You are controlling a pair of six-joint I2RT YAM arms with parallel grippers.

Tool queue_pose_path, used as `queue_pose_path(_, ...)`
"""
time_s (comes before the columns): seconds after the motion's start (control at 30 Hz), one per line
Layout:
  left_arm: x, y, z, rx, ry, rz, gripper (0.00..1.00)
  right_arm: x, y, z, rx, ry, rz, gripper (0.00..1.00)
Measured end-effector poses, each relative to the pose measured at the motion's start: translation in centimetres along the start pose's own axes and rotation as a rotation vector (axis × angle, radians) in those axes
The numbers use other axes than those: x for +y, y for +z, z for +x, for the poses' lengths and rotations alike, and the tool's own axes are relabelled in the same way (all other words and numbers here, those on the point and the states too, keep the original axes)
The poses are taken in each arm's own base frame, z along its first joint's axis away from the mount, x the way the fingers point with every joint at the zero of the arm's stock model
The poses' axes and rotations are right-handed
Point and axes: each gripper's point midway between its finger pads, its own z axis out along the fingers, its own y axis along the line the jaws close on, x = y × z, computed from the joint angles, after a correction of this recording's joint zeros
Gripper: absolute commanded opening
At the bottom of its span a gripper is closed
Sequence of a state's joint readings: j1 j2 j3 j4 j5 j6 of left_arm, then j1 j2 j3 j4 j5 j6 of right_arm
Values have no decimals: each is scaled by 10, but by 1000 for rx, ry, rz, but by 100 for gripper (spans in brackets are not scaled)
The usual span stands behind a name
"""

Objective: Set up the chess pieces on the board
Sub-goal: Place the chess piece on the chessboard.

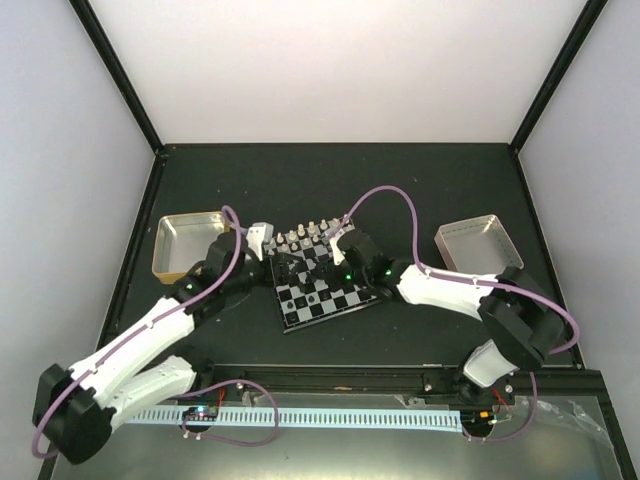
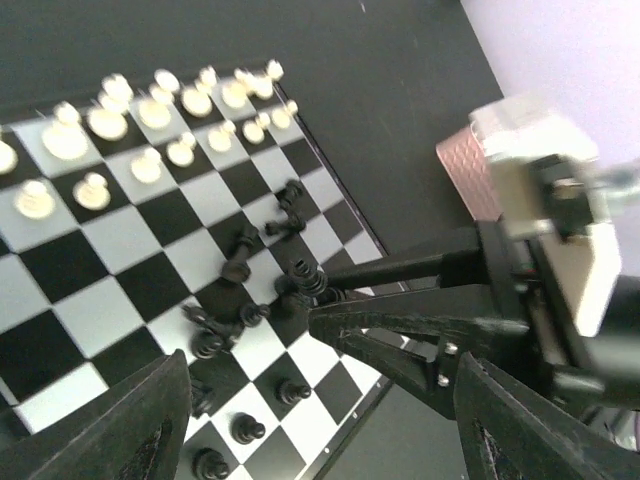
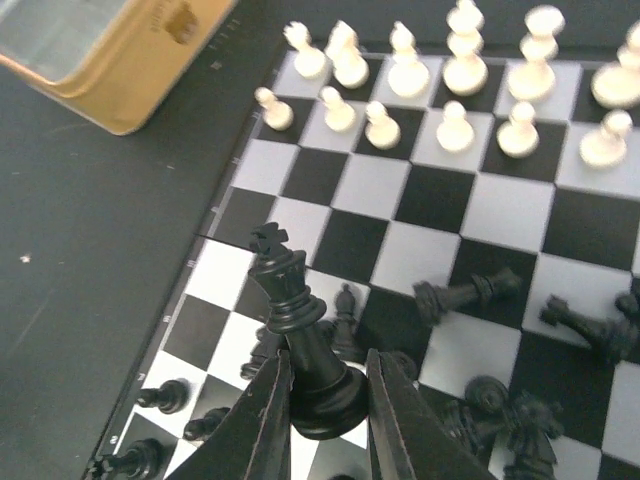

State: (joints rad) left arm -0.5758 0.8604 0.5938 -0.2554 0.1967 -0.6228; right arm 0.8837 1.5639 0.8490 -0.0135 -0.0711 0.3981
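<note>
- The black king [image 3: 292, 300] is pinched at its base by the right pincer [image 3: 326, 400], fingers pressed on either side. It hangs over the near-left part of the board [image 3: 500, 210]; whether it touches a square, I cannot tell.
- Around it, the other black pieces [image 3: 465, 293] are a jumble, several flat on their sides mid-board.
- A few black pawns [image 2: 245, 430] stand on squares by the near rim.
- Across the board, the white pieces [image 3: 455, 130] stand upright in two rows along the far edge.
- The left pincer [image 2: 320, 400] is spread wide and holds nothing, hovering over the board's left side.
- Further out, the board sits at a slant on the dark table [image 1: 400, 190].
- A gold-sided tray [image 1: 160, 255] lies to its left, a silver tray [image 1: 450, 250] well apart on the right.
</note>
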Motion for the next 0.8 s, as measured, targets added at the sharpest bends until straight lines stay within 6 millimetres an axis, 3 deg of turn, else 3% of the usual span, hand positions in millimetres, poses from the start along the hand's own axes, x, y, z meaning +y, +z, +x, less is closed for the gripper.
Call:
queue_pose_path(0.27, -4, 44, 27, 237, -79, 57, 56, 24, -15, -21, -126, -142, -131, 9)
queue_pose_path(0.5, -10, 49, 28, 276, -116, 104, 49, 24, -15, -14, -138, -203, -156, 9)
queue_pose_path(0.8, -12, 51, 13, 228, -163, 127, 41, 32, -23, -18, -186, -238, -192, 9)
